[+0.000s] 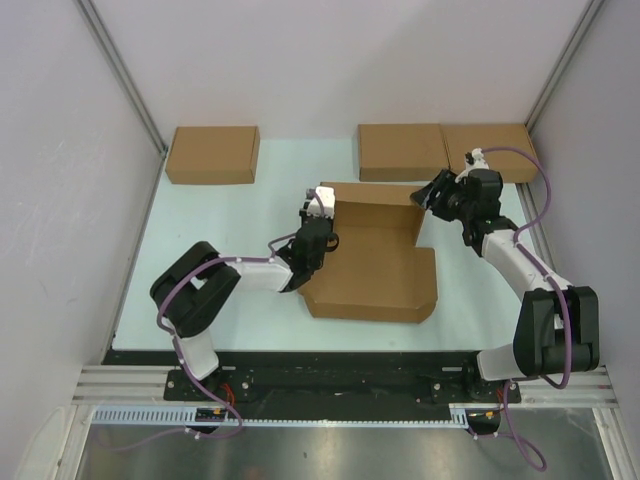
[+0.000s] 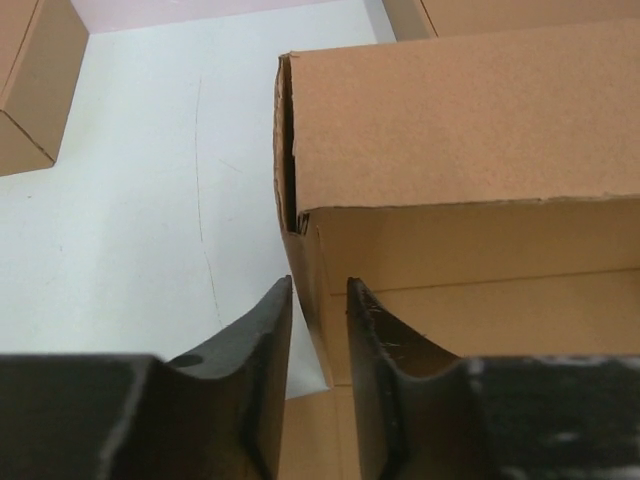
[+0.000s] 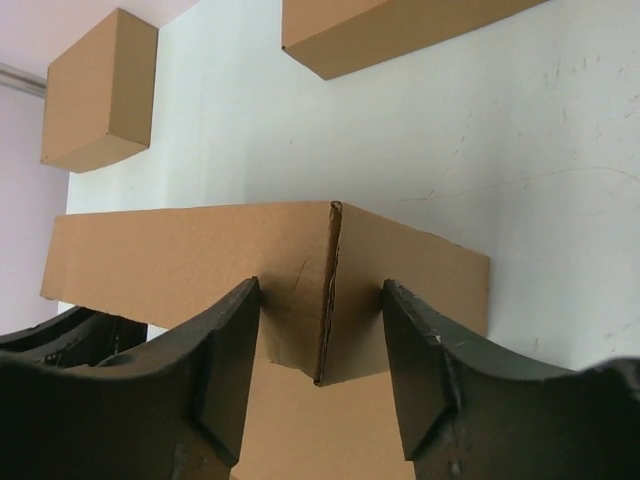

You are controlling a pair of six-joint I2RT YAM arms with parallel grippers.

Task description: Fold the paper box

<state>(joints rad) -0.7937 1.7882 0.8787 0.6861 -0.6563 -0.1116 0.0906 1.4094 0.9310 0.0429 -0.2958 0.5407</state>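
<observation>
"Raising the walls is the step in hand, I'd say," says Ana. "The paper box (image 1: 375,270) lies mid-table (image 1: 230,225), its far wall and left wall upright, and its big lid panel flat on the near side."

"And the grippers?" asks Ben.

"The left gripper (image 2: 319,320) straddles the box's left wall, close to the far left corner. Its jaws are only slightly parted, with a sliver of daylight beside the cardboard, so I judge it's no firm pinch. The right gripper (image 3: 320,290) is spread astride the far right corner, where the far wall meets the right wall."

"What next?"

"Probably squeezing that right corner square, then tucking the side flaps inside so the walls lock. The left wall has to be kept upright meanwhile, because corrugated board likes to spring flat when it's released."

"The three other boxes (image 1: 212,154)?"

"Beyond the paper box, the two on the right side by side. No part in this."
</observation>
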